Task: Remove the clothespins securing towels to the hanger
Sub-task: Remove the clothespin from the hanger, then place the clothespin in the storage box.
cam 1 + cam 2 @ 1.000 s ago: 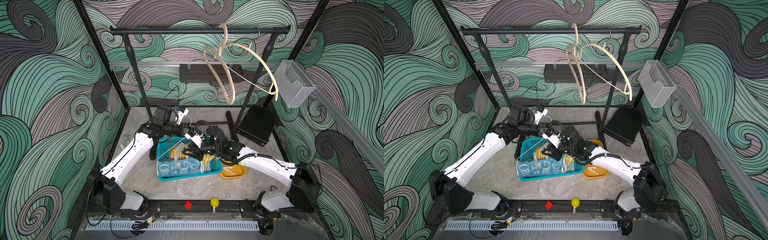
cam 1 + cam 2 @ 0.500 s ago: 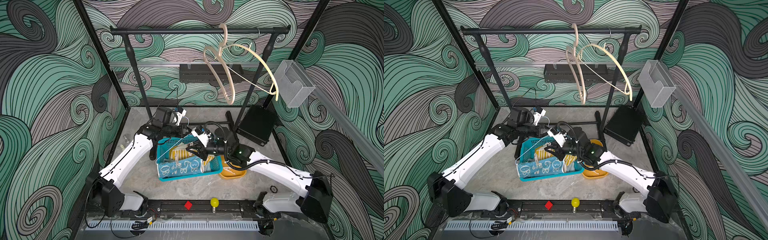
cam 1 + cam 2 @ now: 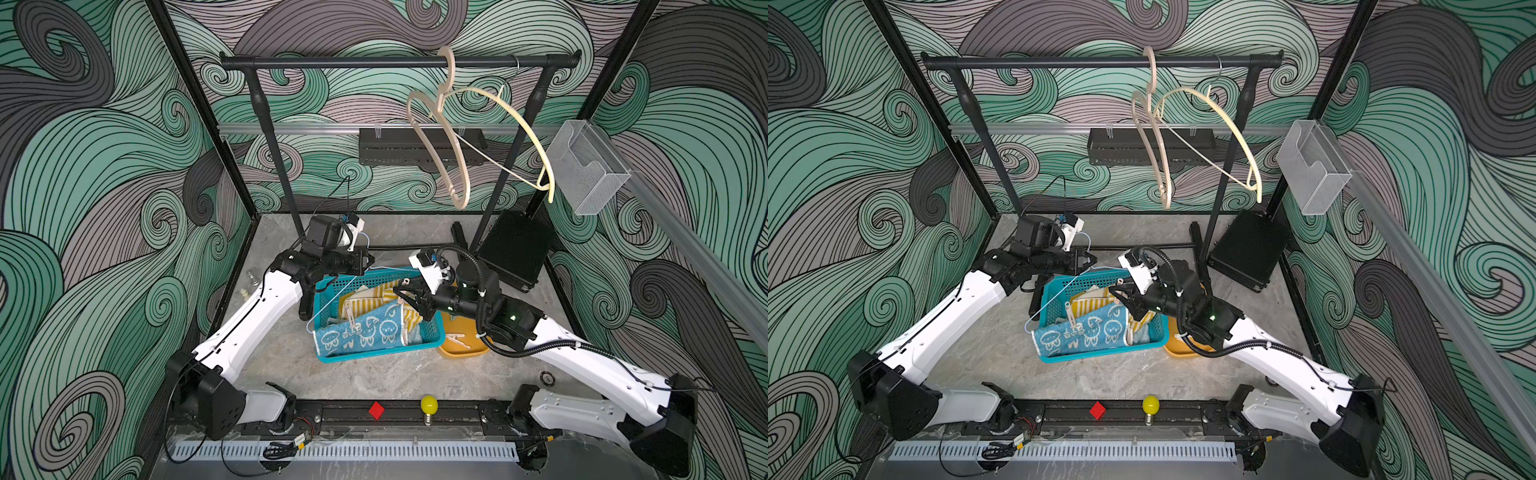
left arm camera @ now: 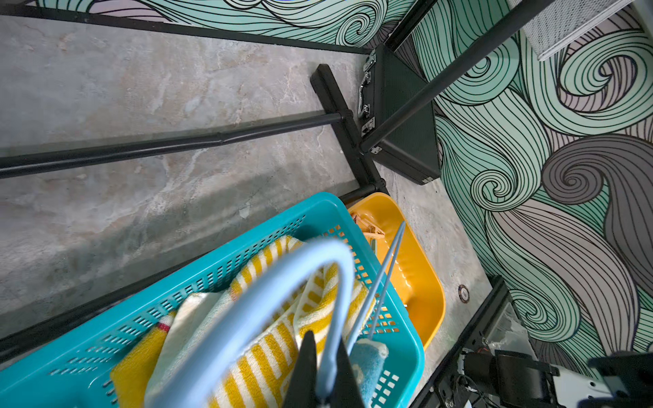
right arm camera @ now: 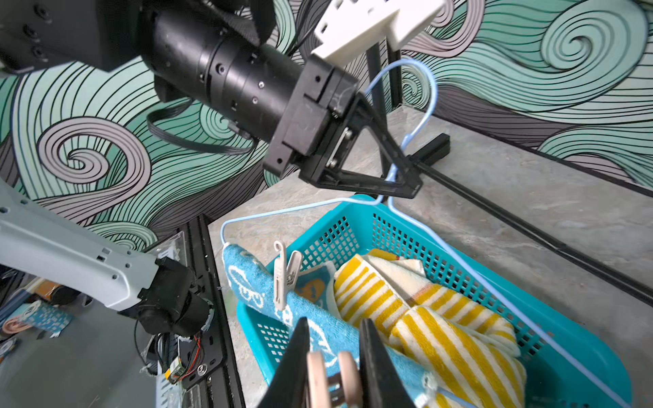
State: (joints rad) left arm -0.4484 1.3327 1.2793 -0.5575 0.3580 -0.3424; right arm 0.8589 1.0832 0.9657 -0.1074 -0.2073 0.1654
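Firmly, left gripper (image 4: 325, 339) pinches the blue hanger (image 4: 318, 247); right gripper (image 5: 334, 323) squeezes a pink clothespin (image 5: 348, 374) by the bunny towel (image 5: 247, 282)

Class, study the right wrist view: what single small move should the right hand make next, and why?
Probably pull back, carrying the pink clothespin, already off the bunny towel, toward the yellow tray. The right hand is shut on that peg, the left hand pins the blue hanger, and the yellow tray beside the basket holds loose pegs.
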